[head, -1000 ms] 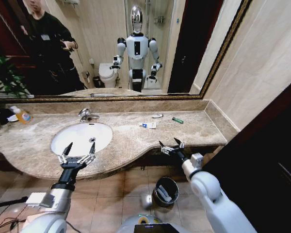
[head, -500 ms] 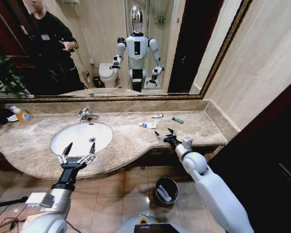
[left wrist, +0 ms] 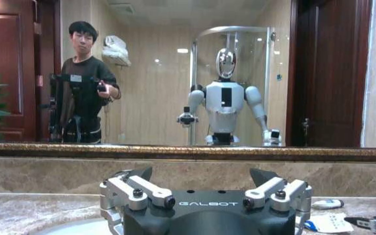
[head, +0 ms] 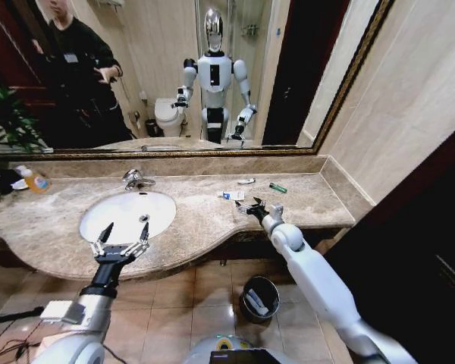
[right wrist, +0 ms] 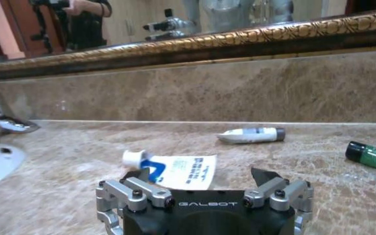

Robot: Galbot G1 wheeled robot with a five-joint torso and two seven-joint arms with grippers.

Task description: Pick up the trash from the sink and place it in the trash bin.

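A white capped tube with blue marks (head: 231, 196) (right wrist: 175, 169) lies on the marble countertop (head: 303, 199) right of the sink (head: 129, 212). My right gripper (head: 249, 203) (right wrist: 201, 176) hovers open just in front of the capped tube, nothing between its fingers. Farther back lie a small white tube (head: 246, 180) (right wrist: 250, 134) and a green tube (head: 277, 187) (right wrist: 371, 155). My left gripper (head: 127, 226) (left wrist: 201, 174) stands open over the front rim of the basin. The black trash bin (head: 259, 298) sits on the floor below the counter, with something white inside.
A chrome faucet (head: 136, 179) stands behind the basin. A bottle of orange liquid (head: 34, 179) is at the far left of the counter beside a plant (head: 4, 121). A mirror lines the back wall; a tiled wall closes the right side.
My right gripper has come down and moved forward and left over the countertop, toward the blue-marked tube. The left arm has not moved.
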